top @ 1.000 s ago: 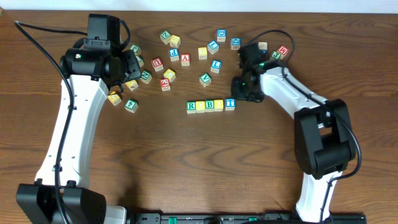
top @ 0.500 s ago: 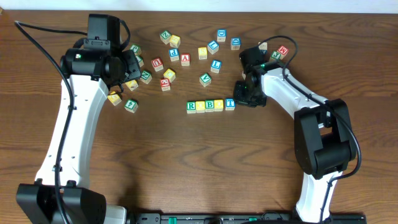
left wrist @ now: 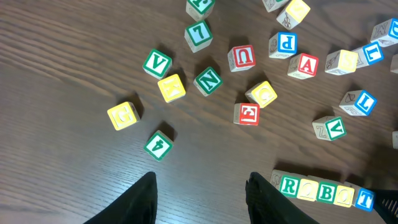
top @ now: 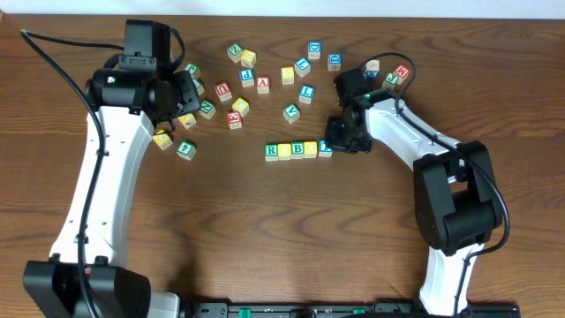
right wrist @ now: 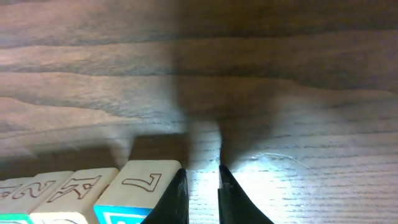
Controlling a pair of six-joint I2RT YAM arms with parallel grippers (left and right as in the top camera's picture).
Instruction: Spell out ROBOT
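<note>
The ROBOT cubes stand in one row at mid table: green R (top: pixel 271 151), a yellow cube (top: pixel 284 150), green B (top: pixel 297 149), a second yellow cube (top: pixel 311 148) and blue T (top: pixel 325 147). The left wrist view shows the same row, from R (left wrist: pixel 288 185) to T (left wrist: pixel 364 199). My right gripper (top: pixel 340 137) is low at the row's right end. It is shut with nothing between its fingers, and its left finger rests against the side of the T cube (right wrist: pixel 134 193). My left gripper (top: pixel 181 93) hangs open and empty (left wrist: pixel 202 199) over the loose cubes at the back left.
Loose letter cubes lie scattered behind the row, among them a red A (top: pixel 262 84), a green V (top: pixel 291 112) and a blue L (top: pixel 305 91). A green 4 cube (top: pixel 184 149) and a yellow cube (top: pixel 162 139) lie left of the row. More cubes (top: pixel 402 71) sit behind the right arm.
My right gripper has slid left and down against the T cube, nudging it toward the row. The left arm has not moved.
</note>
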